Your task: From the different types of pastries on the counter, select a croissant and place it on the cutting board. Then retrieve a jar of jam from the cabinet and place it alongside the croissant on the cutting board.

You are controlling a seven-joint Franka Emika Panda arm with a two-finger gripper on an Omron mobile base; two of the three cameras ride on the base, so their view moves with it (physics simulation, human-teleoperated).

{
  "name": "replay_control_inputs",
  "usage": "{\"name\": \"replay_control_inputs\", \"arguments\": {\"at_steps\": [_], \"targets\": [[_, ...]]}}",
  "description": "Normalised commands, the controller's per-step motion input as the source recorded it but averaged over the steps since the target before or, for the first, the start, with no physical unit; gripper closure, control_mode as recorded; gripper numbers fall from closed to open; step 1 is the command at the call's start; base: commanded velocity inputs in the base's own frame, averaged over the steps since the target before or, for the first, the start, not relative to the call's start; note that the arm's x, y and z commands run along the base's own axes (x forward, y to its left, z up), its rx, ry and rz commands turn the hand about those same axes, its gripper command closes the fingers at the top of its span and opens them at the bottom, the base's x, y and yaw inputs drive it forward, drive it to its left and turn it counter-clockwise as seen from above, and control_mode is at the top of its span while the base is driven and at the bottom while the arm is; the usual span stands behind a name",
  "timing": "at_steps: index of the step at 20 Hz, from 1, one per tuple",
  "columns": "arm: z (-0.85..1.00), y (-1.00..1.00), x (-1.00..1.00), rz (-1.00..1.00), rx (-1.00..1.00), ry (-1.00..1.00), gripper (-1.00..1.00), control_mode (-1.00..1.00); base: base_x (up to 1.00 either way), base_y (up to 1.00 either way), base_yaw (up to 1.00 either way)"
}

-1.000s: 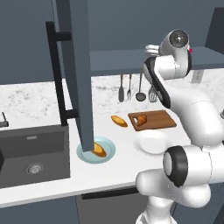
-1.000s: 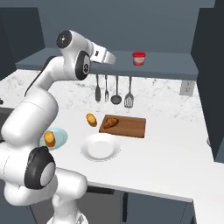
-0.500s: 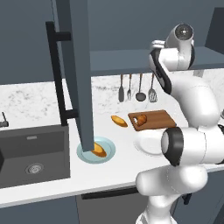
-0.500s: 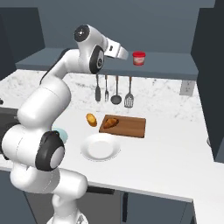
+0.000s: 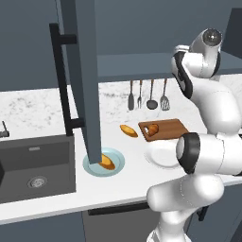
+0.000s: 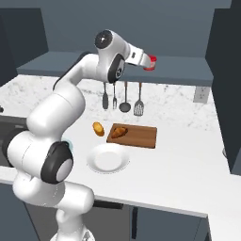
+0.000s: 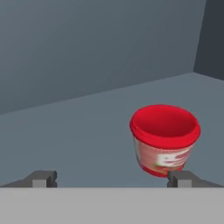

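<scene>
Since the earlier frames, the arm has been swung further toward the cabinet shelf (image 6: 188,70), and the pincer (image 7: 111,178) is now brought close to the jar of jam (image 6: 150,62). In the hand view the pincer is seen released, its two small dark fingertips (image 7: 43,178) spread wide and nothing gripped between them; the jar of jam (image 7: 164,139) stands upright on the flat grey-blue shelf just ahead, nearer to one fingertip than to the other, and whether it is touched cannot be told. The jar is squat and tapered, with a glossy red lid and a red-and-pale labelled body.

Below the jar, the cutting board (image 6: 136,135), a brown wooden rectangle with a darker edge, is laid flat on the white speckled desk (image 6: 188,155). The croissant (image 6: 118,132), plump, golden-brown and ridged, is set on the board's end. Just beside the board lies a yellow-orange oval pastry (image 6: 98,128). A round white plate (image 6: 108,158) is placed near the board, on the robot's side. Four dark metal utensils (image 6: 121,96) are hung on the wall behind the board. In the left base view, a third orange pastry (image 5: 108,162) rests on a pale blue plate (image 5: 117,164), partly hidden by the open dark cabinet door (image 5: 85,75) with its long black bar handle (image 5: 62,80); a dark sink basin (image 5: 35,165) is sunk into the desk beyond that.
</scene>
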Motion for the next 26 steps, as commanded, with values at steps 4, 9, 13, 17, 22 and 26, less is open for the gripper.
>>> {"name": "replay_control_inputs", "arguments": {"at_steps": [4, 9, 13, 17, 22, 26], "targets": [[-0.07, -0.43, 0.06, 0.00, -0.01, -0.02, -1.00, -1.00, 0.00, 0.00, 0.00], [0.00, -0.30, 0.47, 0.00, 0.00, 0.01, -1.00, -1.00, 0.00, 0.00, 0.00], [0.00, -0.21, 0.73, 0.00, 0.00, 0.10, -1.00, -1.00, 0.00, 0.00, 0.00], [0.00, -0.26, 0.57, 0.00, 0.00, 0.10, -1.00, -1.00, 0.00, 0.00, 0.00], [-0.04, -0.31, 0.46, 0.00, 0.00, 0.09, -1.00, -1.00, 0.00, 0.00, 0.00], [-0.23, -0.18, 0.25, 0.00, 0.00, 0.09, 1.00, -1.00, 0.00, 0.00, 0.00]]}}
